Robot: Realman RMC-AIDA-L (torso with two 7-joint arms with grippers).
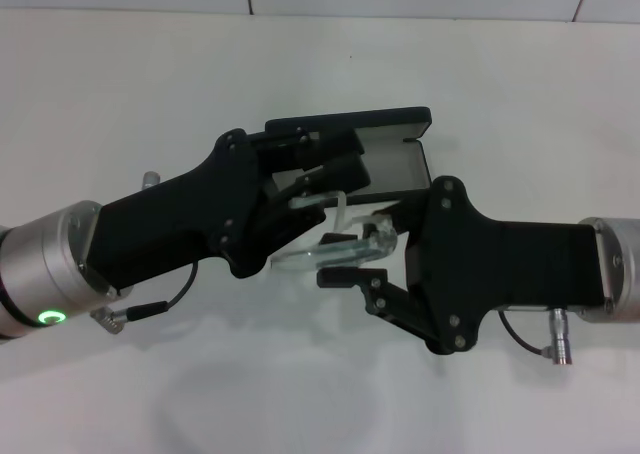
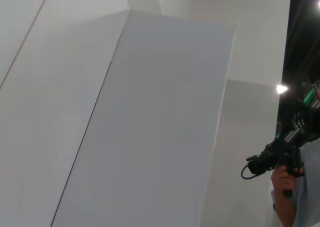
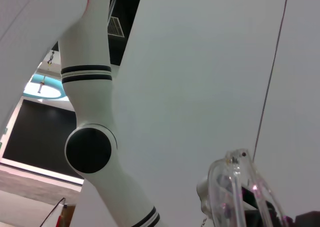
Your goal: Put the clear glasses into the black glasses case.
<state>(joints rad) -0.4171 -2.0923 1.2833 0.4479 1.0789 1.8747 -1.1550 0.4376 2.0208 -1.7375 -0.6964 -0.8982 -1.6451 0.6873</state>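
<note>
Our right gripper (image 1: pixel 350 264) clenched on glasses (image 1: pixel 325 246), held just short of case (image 1: pixel 395 154). Left gripper (image 1: pixel 325 179) pins case's near edge; its fingers are closed on it. Case open above table (image 1: pixel 150 84). Insertion, release left.

No readable text anywhere here: no words, brand marks or numbers show on the slim black hinged glasses case (image 1: pixel 395 139), its lid turned edge-on. The only sign-like mark is a glowing green ring light (image 1: pixel 52 318) on the left arm's silver wrist, and it carries no characters.
</note>
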